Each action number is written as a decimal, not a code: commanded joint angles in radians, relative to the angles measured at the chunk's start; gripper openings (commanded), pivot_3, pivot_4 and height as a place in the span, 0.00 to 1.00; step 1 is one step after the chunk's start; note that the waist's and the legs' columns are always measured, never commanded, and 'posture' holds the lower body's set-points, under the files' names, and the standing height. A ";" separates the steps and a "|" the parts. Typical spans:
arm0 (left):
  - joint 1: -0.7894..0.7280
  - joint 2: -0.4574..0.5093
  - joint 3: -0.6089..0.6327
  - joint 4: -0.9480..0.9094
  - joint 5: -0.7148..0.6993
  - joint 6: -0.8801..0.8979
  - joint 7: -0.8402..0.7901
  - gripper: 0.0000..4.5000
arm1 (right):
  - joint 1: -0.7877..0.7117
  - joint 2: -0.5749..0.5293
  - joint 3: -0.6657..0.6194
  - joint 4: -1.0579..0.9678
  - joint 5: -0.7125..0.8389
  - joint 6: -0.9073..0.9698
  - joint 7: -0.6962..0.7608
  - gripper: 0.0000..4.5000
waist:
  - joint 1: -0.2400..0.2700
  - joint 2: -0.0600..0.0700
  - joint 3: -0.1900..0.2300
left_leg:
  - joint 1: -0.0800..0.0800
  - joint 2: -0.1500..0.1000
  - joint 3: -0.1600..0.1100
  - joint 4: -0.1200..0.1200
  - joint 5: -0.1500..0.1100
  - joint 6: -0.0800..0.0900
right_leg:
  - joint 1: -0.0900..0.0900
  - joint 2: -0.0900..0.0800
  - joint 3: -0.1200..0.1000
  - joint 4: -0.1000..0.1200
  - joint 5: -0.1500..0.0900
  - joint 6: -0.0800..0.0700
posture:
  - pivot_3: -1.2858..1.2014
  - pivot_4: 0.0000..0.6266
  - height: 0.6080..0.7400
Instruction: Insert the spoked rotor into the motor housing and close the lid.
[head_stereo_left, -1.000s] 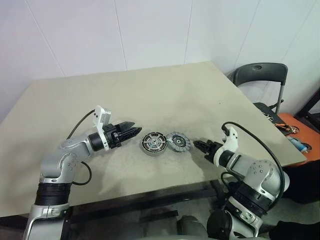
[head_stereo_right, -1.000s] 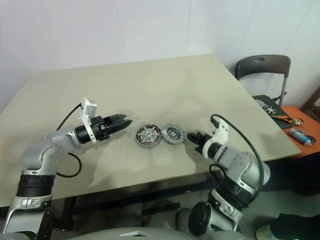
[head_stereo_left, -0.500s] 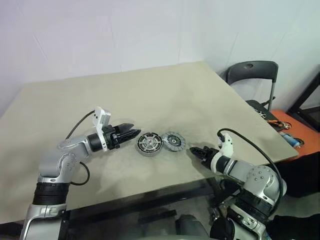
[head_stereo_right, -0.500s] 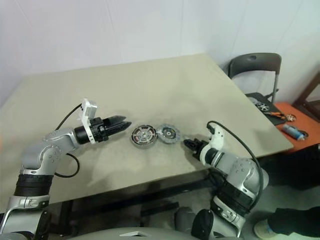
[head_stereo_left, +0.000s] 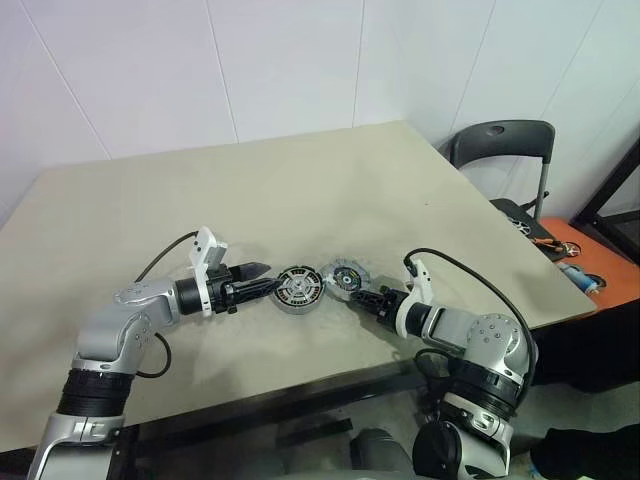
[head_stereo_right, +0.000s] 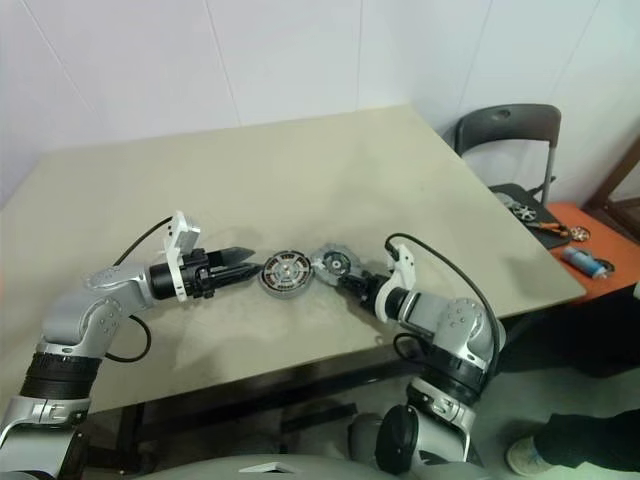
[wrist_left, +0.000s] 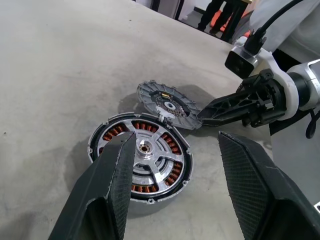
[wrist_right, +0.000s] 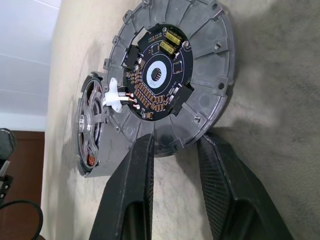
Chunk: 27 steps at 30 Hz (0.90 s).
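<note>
Fingers of the right gripper (wrist_right: 172, 186) stand slightly parted at the near edge of the lid (wrist_right: 172, 75), which leans tilted with its far edge up on the rim of the motor housing (wrist_left: 140, 162); whether they pinch that edge cannot be told. The left gripper (wrist_left: 175, 172) hovers just beside the housing on its other side, its black fingers half open and holding nothing. Both discs lie near the front edge of the beige table (head_stereo_left: 300, 190), with a dark chair (head_stereo_left: 505, 150) beyond its right corner.
</note>
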 joint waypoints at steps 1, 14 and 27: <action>0.001 0.006 0.020 -0.034 0.000 -0.012 0.004 0.62 | 0.032 0.034 0.021 0.038 0.013 -0.027 -0.015 0.31 | 0.000 0.000 0.000 | 0.001 0.000 0.000 0.000 0.000 0.000 | 0.001 0.000 0.000 0.000 0.000 0.000 | 0.52 0.00 1.00; 0.007 -0.021 -0.002 -0.038 0.017 -0.033 0.033 0.62 | 0.069 0.006 0.040 -0.011 0.158 -0.184 -0.005 0.00 | 0.005 -0.003 -0.002 | 0.001 0.000 0.000 -0.001 0.000 0.000 | 0.002 0.000 0.000 -0.003 0.000 0.000 | 0.52 0.00 1.00; -0.016 -0.054 -0.020 0.013 0.052 -0.066 0.029 0.62 | 0.031 -0.177 0.440 -0.071 0.115 -0.393 0.115 0.00 | 0.002 0.000 0.000 | -0.002 0.000 0.000 -0.003 0.000 0.000 | -0.003 0.000 0.000 -0.004 0.000 0.000 | 0.52 0.00 1.00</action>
